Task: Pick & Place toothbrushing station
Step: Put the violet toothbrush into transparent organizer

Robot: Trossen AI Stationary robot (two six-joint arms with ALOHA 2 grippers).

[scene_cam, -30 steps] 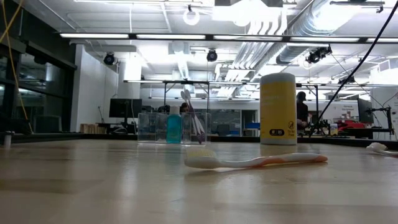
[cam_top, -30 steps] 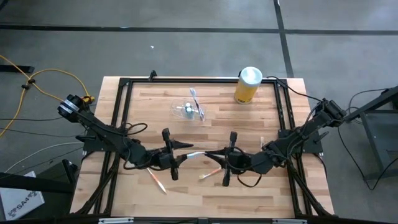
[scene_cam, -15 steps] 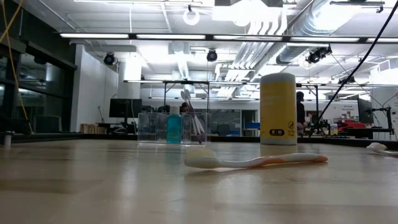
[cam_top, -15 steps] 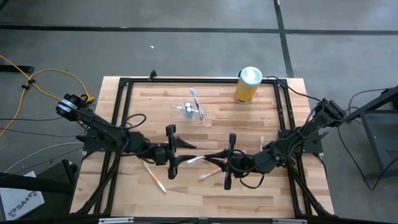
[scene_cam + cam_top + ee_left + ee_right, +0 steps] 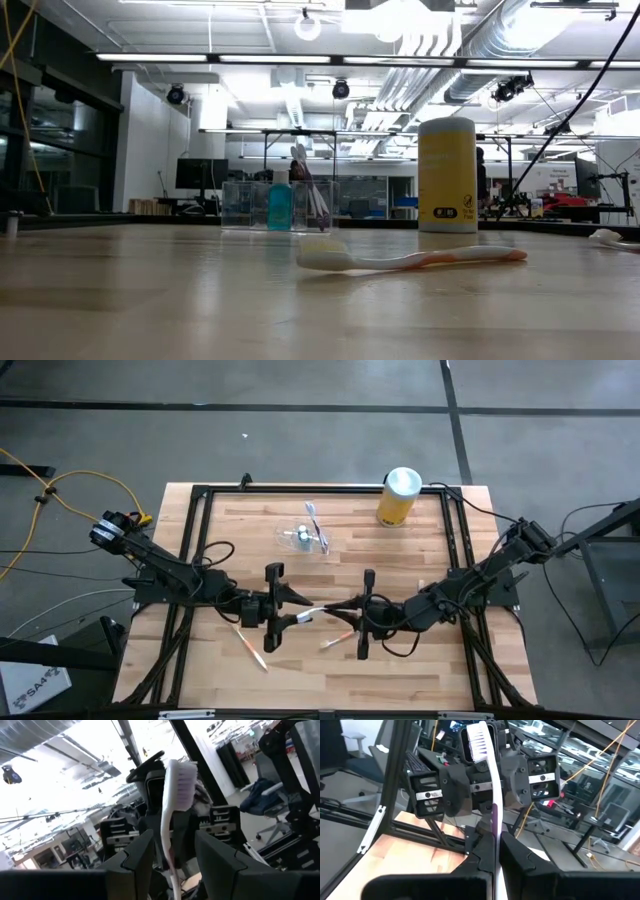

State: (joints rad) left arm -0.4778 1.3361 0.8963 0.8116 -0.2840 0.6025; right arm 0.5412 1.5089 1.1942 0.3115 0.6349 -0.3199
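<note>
The clear holder [image 5: 303, 538] stands on its base at the table's far middle, with a blue bottle and a toothbrush in it; it also shows in the low view [image 5: 280, 205]. No gripper is near it. My two grippers face each other at the table's middle. My right gripper [image 5: 338, 610] is shut on a white toothbrush [image 5: 312, 612]. My left gripper [image 5: 295, 610] is open, one finger on either side of that brush's handle [image 5: 171, 865] and apart from it. The brush head [image 5: 181, 780] rises above both grippers' fingers. My right gripper pinches the white toothbrush's handle [image 5: 494, 837] between its two fingers. It comes about level from the table's right side. The brush slants up past the fingertips, its head [image 5: 476, 742] toward my left gripper and its bristles facing the table's near edge.
A yellow canister with a white lid [image 5: 400, 495] stands at the far right, also in the low view [image 5: 447, 175]. An orange-handled toothbrush [image 5: 335, 640] lies near my right gripper and another [image 5: 250, 650] near my left. A black frame [image 5: 200, 490] edges the table.
My left gripper has gone up a little. My right gripper has moved slightly upward. The white toothbrush has stayed between them.
</note>
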